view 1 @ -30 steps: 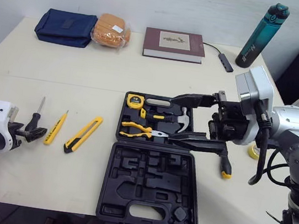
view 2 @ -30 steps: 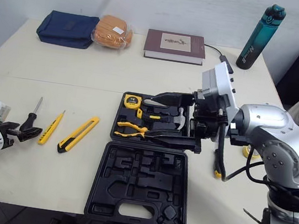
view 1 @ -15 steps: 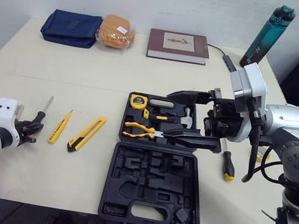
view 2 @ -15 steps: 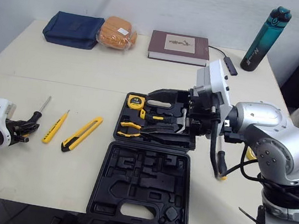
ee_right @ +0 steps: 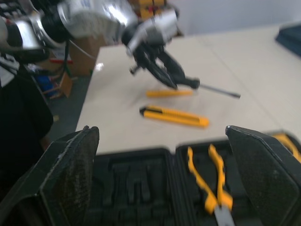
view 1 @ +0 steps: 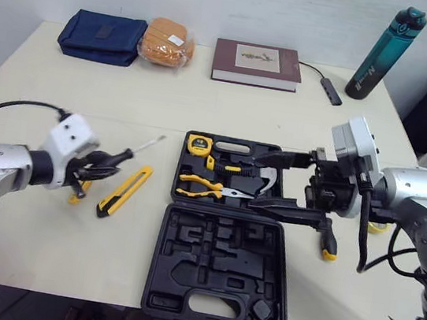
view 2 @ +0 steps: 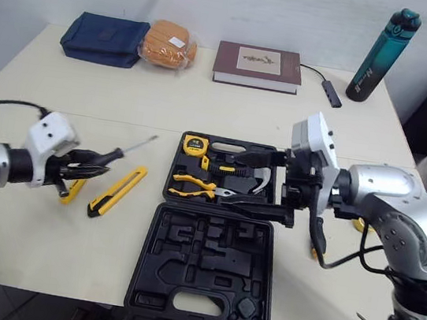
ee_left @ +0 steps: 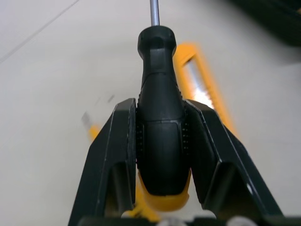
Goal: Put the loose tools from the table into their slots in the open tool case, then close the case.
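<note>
At left of the frame, the left claw [view 1: 99, 168] gripped a black-handled screwdriver [view 1: 121, 156] over the table [view 1: 205, 103]; at centre right, the right claw [view 1: 258, 184] stood wide open above the open tool case [view 1: 218, 266].

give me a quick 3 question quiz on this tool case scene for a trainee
1. True or false: the left gripper is shut on the black-handled screwdriver.
2. Which of these already lies in the tool case? A) tape measure B) utility knife C) water bottle
3. Fill in: the fingers of the right gripper, above the case, are ____ (open or shut).

Key: 1 true; 2 A; 3 open
</note>
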`<action>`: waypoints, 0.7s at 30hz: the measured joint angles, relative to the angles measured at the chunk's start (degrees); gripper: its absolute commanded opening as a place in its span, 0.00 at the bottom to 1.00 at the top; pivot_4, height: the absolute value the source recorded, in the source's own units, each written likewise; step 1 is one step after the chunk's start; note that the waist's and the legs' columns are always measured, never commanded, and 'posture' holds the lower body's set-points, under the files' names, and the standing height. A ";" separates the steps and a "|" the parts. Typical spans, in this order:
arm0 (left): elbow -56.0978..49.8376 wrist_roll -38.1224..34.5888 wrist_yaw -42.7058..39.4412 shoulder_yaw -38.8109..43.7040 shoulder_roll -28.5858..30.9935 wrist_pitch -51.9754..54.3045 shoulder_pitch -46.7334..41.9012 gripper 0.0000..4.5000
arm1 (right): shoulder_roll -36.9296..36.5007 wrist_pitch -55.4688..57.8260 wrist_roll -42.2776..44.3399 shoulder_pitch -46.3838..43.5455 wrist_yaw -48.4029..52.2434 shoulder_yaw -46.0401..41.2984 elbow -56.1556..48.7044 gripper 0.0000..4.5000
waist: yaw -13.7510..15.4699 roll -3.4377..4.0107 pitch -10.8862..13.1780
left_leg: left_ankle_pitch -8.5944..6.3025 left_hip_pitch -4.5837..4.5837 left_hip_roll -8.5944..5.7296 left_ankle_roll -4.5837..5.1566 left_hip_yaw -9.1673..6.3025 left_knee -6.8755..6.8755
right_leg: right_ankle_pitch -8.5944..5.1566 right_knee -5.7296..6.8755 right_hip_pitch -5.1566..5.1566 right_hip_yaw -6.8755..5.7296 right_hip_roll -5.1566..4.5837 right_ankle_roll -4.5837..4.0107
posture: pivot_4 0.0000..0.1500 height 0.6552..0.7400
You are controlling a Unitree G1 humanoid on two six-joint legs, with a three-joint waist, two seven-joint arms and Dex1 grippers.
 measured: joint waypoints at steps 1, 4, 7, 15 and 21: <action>-1.50 -0.13 -2.18 -3.94 -0.16 -0.03 -3.28 0.19 | -2.16 0.03 -0.39 3.48 0.97 -1.33 -0.48 1.00 | 0.11 0.00 0.00 | -0.01 -0.02 0.00 0.01 0.00 0.01 | 0.01 -0.05 0.01 -0.02 0.01 0.01 | 1.00 1.00; -3.56 -0.09 -5.21 -10.49 -0.83 0.50 -8.08 0.19 | -4.56 -0.03 -1.10 8.19 1.96 -3.44 -1.15 1.00 | -0.48 0.08 0.06 | 0.03 -0.05 0.04 0.10 0.18 0.05 | 0.05 -0.08 0.02 -0.03 0.06 0.11 | 1.00 1.00; -3.76 0.56 -6.35 -15.93 -2.35 2.79 -12.51 0.19 | -6.10 -0.02 -1.09 11.58 1.92 -5.96 -2.75 1.00 | -0.70 0.13 0.16 | 0.10 0.02 0.07 0.13 0.17 0.12 | 0.09 -0.06 -0.02 0.03 0.19 0.19 | 1.00 1.00; -3.88 3.77 -9.23 -28.17 -7.43 6.23 -19.08 0.19 | -7.69 0.50 -0.89 24.25 0.74 -14.35 -9.56 1.00 | 0.01 0.03 0.24 | 0.17 0.03 0.06 0.12 0.13 0.21 | 0.15 0.00 0.03 0.11 0.23 0.29 | 1.00 1.00; -4.21 5.59 -9.39 -31.57 -9.00 9.06 -21.32 0.19 | -7.76 0.47 -0.89 27.65 -0.36 -17.09 -11.14 1.00 | -0.07 0.01 0.25 | 0.20 0.05 0.06 0.10 0.13 0.25 | 0.15 0.03 0.04 0.13 0.24 0.30 | 1.00 1.00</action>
